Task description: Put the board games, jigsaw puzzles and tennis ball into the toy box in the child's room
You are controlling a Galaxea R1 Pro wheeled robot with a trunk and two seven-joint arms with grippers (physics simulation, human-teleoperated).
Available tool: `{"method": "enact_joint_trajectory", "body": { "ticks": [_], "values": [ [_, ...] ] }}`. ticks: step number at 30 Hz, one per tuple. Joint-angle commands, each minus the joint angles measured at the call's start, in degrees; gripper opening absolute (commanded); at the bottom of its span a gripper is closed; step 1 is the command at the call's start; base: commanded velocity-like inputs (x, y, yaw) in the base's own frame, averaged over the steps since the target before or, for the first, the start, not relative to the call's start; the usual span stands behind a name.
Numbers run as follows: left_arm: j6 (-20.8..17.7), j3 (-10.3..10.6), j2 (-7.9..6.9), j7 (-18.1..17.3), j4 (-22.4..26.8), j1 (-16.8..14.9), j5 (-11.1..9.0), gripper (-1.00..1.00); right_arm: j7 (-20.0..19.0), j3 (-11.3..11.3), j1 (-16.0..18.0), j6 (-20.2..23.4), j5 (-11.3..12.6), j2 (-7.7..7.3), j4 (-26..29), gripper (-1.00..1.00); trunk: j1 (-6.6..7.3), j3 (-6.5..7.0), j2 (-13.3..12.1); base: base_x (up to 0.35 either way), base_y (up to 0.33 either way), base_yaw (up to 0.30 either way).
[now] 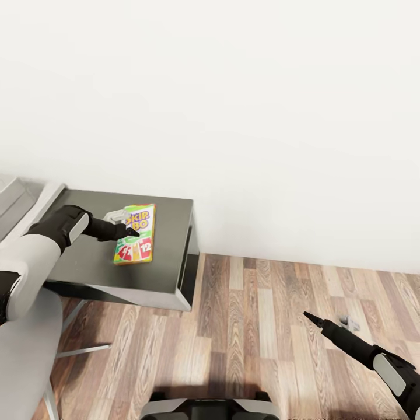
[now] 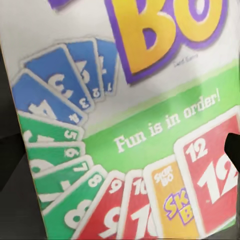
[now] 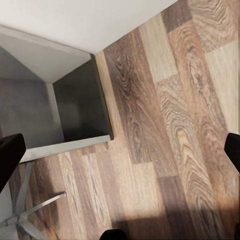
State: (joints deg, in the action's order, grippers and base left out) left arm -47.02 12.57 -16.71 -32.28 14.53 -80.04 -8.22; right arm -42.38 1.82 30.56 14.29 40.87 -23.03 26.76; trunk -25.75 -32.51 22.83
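A yellow-green board game [image 1: 135, 234] with red cards on its cover lies flat on the dark grey counter [image 1: 157, 274], near its back edge. The left end effector [image 1: 129, 231] hovers right over the box; whether its fingers are spread or touching the lid is hard to tell. A shallow grip could push the flat box sideways or let it slip. The right end effector [image 1: 309, 317] hangs spread wide above the wooden floor [image 1: 262, 326], well apart. A plain white wall [image 1: 233, 105] stands behind.
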Motion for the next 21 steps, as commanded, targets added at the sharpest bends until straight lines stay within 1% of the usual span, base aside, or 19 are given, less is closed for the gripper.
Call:
{"method": "enact_joint_trajectory", "body": {
  "ticks": [1, 12, 19, 21],
  "values": [
    [-0.34, 0.44, -0.07, 0.03, 0.06, -0.03, -0.65, 1.00, -0.14, 0.11, 0.03, 0.56, 0.45, 0.00, -0.01, 1.00, -0.03, -0.05, 0.09, -0.014, -0.041, -0.136],
    [-0.05, 0.38, -0.07, 0.03, 0.06, -0.04, -0.65, 1.00, -0.16, 0.11, 0.03, 0.56, 0.46, 0.00, -0.01, 1.00, -0.03, 0.02, 0.09, -0.002, -0.090, -0.028],
    [0.90, 0.44, -0.07, -0.92, 0.06, -0.07, -0.59, 1.00, -0.16, 0.11, 0.03, 0.56, 0.45, 0.00, -0.02, 1.00, -0.03, 0.30, 0.09, -0.001, -0.025, -0.119],
    [0.94, 0.44, -0.07, -1.17, 0.06, -0.04, -0.57, 1.00, -0.16, 0.11, 0.03, 0.56, 0.44, 0.00, 0.00, 1.00, -0.03, 0.33, 0.09, -0.104, -0.015, -0.042]
  ]
}}
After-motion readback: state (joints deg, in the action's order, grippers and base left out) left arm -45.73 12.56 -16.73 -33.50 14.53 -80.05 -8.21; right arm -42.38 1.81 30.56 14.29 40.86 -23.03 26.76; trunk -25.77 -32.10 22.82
